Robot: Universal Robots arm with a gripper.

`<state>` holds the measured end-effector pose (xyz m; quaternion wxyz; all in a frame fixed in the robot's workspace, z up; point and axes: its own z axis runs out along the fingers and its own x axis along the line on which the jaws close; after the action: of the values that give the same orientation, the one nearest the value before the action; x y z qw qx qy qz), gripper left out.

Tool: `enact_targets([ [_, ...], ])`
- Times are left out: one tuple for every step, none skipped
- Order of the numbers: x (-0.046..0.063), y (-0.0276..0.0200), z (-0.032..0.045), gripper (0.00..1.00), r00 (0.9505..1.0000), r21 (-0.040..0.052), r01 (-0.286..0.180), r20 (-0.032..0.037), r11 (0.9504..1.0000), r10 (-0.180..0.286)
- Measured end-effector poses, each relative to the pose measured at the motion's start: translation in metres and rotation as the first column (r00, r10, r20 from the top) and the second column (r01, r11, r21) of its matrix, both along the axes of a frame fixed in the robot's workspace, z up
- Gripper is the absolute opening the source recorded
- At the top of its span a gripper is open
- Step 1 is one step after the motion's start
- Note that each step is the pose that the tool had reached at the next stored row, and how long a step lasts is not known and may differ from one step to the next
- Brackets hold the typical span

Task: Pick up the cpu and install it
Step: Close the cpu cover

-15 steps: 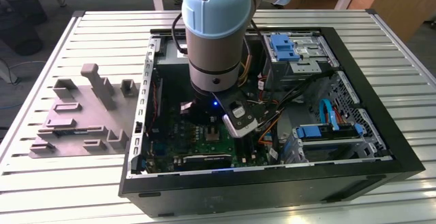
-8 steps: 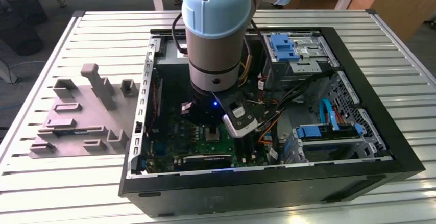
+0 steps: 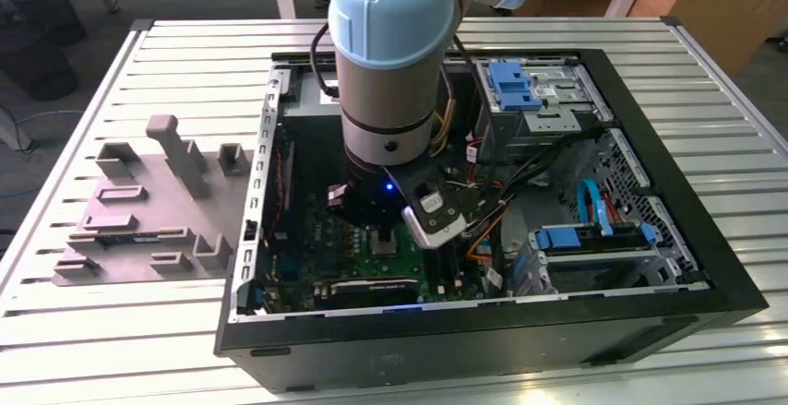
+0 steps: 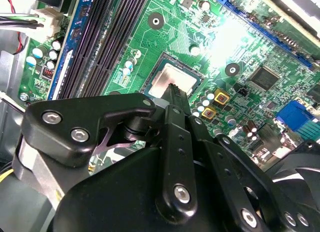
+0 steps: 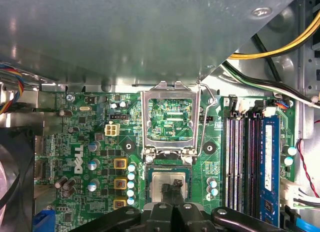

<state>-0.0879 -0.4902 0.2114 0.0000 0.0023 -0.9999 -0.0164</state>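
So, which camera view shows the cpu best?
The first wrist view: the cpu is seen face-on in its socket, partly covered by the gripper. The second wrist view shows it slanted, behind the gripper. In the exterior view it is a small pale square, I think, below the arm.

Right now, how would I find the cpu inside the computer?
Look inside the open black computer case at the big green motherboard. Near its middle a metal socket frame stands flipped open, and the cpu lies right beside its hinge. It is the only flat, shiny silver-grey square; its neighbours are small round capacitors and long black memory slots.
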Motion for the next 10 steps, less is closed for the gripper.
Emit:
enact_targets([
  [0.000,0.0000,0.0000,0.11,1.0000,0.0000,0.000,0.0000,1.0000,0.000],
  [0.000,0.0000,0.0000,0.11,1.0000,-0.0001,0.000,0.0000,1.0000,0.000],
  [0.000,0.0000,0.0001,0.11,1.0000,-0.0001,0.000,0.0000,1.0000,0.000],
  [0.000,0.0000,0.0001,0.11,1.0000,0.0000,0.000,0.0000,1.0000,0.000],
  [0.000,0.0000,0.0005,0.11,1.0000,-0.0004,0.000,-0.0001,1.0000,0.000],
  [0.000,-0.0001,0.0014,0.11,1.0000,-0.0007,0.000,-0.0003,1.0000,0.000],
  [0.000,-0.0001,0.0028,0.11,1.0000,-0.0005,0.000,-0.0002,1.0000,0.000],
  [0.000,0.0000,0.0048,0.11,1.0000,-0.0001,0.000,0.0000,1.0000,0.000],
  [0.000,0.0000,0.0078,0.11,1.0000,-0.0002,0.000,0.0000,1.0000,0.000],
  [0.000,0.0000,0.0112,0.11,1.0000,0.0000,0.000,0.0000,1.0000,0.000],
])
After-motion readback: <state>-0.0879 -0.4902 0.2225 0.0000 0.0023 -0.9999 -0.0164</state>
